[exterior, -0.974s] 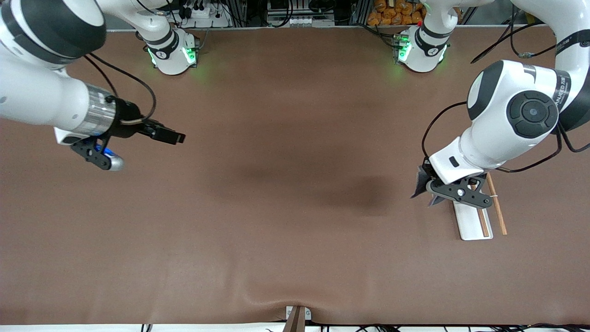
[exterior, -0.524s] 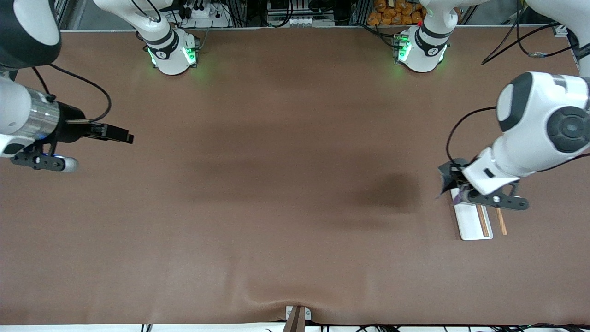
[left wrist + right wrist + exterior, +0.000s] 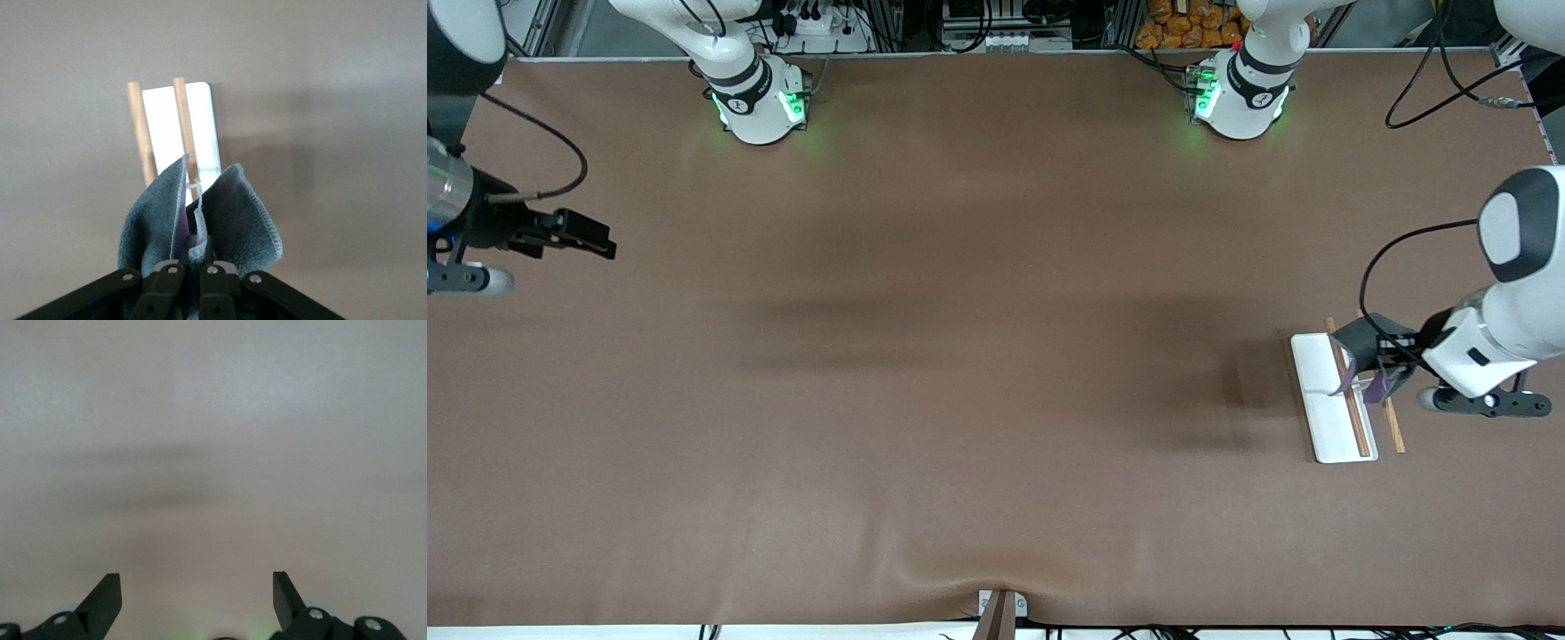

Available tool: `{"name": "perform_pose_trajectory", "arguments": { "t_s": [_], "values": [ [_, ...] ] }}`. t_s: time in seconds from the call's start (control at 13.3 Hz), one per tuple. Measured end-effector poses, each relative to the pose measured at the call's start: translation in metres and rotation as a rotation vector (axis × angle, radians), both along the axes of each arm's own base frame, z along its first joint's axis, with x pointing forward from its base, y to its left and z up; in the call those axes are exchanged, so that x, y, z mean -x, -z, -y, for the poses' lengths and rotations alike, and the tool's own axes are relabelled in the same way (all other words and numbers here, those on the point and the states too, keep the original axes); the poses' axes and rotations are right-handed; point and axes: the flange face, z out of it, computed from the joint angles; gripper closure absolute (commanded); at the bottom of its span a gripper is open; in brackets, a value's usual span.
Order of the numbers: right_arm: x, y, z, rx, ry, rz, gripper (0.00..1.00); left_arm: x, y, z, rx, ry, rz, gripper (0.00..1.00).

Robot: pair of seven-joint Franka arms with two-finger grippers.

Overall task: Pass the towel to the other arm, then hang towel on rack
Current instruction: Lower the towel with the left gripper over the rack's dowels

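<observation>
Two grippers: left gripper (image 3: 190, 257) pinches towel (image 3: 230, 223) over rack (image 3: 1334, 418); right gripper (image 3: 197, 600) waits, spread.
Risk: towel may miss rods (image 3: 183, 123), sliding off.

A brown table cover (image 3: 960, 400) is lying flat across the whole work surface, and soft dark shadows (image 3: 1209, 382) are falling over its middle and toward the left arm's end. At the edge nearest the front camera a small metal bracket (image 3: 1000, 606) is sitting at mid-width, and the cover is bulging slightly into a ridge (image 3: 951, 573) around it. Along the edge farthest from that camera, black cables (image 3: 1005, 18) are trailing past a white power strip (image 3: 818, 22), and a heap of orange objects (image 3: 1192, 27) is resting toward the left arm's end.
</observation>
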Motion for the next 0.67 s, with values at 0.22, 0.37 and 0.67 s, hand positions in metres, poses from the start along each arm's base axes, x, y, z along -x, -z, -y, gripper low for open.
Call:
{"name": "perform_pose_trajectory", "arguments": {
  "t_s": [0.22, 0.37, 0.67],
  "values": [
    [0.012, 0.007, 0.001, 0.007, -0.016, 0.034, 0.0, -0.004, 0.017, -0.021, 0.089, -0.052, 0.0, 1.0],
    [0.016, 0.011, 0.003, 0.011, -0.024, 0.051, 0.0, -0.007, 0.013, -0.018, 0.154, -0.084, 0.016, 1.0],
    [0.001, -0.02, 0.023, 0.013, -0.027, 0.108, 0.0, -0.01, -0.001, -0.036, 0.25, -0.16, 0.049, 1.0]
  ]
}}
